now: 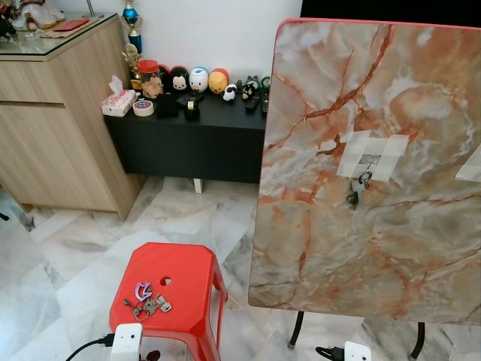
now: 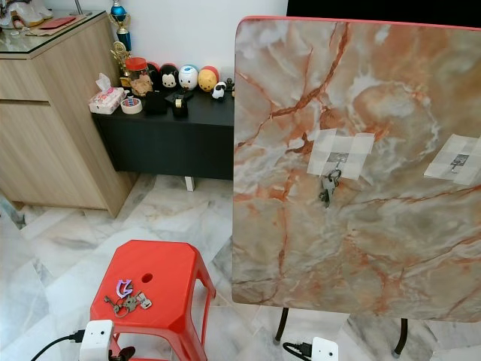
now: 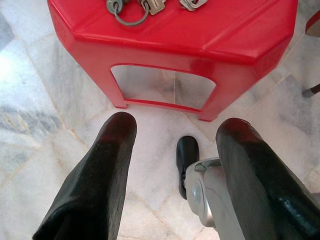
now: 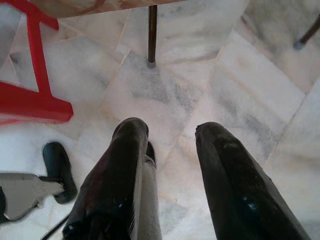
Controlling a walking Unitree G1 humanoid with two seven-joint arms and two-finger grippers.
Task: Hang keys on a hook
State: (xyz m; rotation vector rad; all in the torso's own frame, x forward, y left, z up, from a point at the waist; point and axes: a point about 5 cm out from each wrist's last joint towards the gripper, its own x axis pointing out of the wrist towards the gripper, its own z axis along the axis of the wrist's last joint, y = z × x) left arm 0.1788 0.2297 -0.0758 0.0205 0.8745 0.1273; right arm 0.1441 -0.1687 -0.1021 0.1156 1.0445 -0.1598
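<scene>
Open floor between stool [image 1: 176,280] and board [image 1: 368,165]

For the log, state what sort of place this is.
Probably a home living room: marble floor, a wooden cabinet, and a black bench lined with toy figures. A red stool holds keys.

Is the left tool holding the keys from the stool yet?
No. The left tool hangs open over the floor, while the keys lie on the red stool.
</scene>
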